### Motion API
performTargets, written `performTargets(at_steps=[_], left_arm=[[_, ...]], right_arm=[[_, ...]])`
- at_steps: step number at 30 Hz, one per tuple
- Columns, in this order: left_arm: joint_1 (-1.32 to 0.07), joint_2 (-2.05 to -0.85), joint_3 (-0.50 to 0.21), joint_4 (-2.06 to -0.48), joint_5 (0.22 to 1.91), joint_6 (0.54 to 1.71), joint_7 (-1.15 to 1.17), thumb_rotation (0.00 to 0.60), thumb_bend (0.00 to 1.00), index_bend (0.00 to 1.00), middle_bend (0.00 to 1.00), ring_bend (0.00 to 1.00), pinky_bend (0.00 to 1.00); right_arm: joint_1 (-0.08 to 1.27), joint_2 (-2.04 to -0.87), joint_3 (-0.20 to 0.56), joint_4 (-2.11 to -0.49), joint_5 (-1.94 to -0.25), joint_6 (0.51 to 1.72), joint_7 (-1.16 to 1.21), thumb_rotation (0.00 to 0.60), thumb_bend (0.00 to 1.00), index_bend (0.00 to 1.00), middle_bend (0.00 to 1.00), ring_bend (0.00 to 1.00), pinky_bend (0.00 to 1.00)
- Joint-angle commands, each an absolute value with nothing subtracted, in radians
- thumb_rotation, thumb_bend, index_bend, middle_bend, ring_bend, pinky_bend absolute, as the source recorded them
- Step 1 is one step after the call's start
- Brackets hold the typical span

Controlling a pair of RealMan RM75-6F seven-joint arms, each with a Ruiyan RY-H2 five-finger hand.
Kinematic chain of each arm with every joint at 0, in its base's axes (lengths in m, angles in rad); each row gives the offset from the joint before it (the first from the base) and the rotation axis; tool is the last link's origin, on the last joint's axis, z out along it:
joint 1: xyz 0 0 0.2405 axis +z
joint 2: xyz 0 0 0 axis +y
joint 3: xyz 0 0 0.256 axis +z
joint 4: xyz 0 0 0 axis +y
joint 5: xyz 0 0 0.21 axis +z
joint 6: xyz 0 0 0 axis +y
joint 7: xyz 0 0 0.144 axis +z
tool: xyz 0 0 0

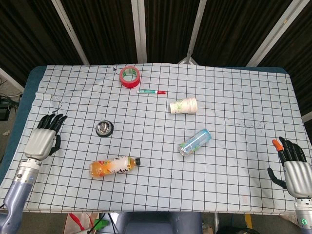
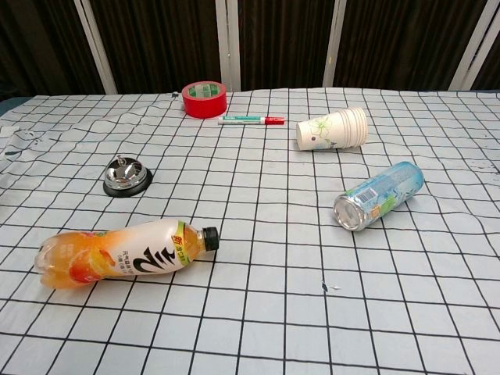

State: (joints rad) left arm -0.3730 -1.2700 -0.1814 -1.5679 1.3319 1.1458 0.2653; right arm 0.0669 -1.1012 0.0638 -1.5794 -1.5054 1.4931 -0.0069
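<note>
Checked cloth [image 1: 234, 97] over table, dark slatted wall behind; left robot hand [image 1: 44, 139] empty, fingers apart; right robot hand [image 1: 291, 168] likewise

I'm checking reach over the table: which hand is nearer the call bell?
Left. The left hand hovers open over the table's left edge, just left of the call bell. The right hand is at the far right edge, beyond the can.
</note>
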Motion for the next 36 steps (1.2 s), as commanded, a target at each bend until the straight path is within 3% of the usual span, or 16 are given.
performTargets(at_steps=[1,19,36], left_arm=[[-0.426,-1.329,-0.195,-1.524,1.313,1.102,0.297,0.6,0.96,0.0,0.04,0.0,0.0],[-0.602,-1.611,-0.208,-1.289,1.222,0.988,0.413,0.6,0.96,0.0,0.04,0.0,0.0],[-0.672,-1.742,-0.19,-1.127,1.152,0.928,0.448,0.6,0.96,0.0,0.04,0.0,0.0]], right_arm=[[0.067,-1.101,0.064,-1.578,-1.505,1.493,-0.005,0.6,0.39,0.11,0.0,0.02,0.1],[0.063,-1.091,0.066,-1.572,-1.503,1.496,0.024,0.6,0.39,0.12,0.0,0.02,0.1],[0.057,-1.085,0.069,-1.568,-1.503,1.505,0.045,0.6,0.39,0.13,0.0,0.02,0.1]])
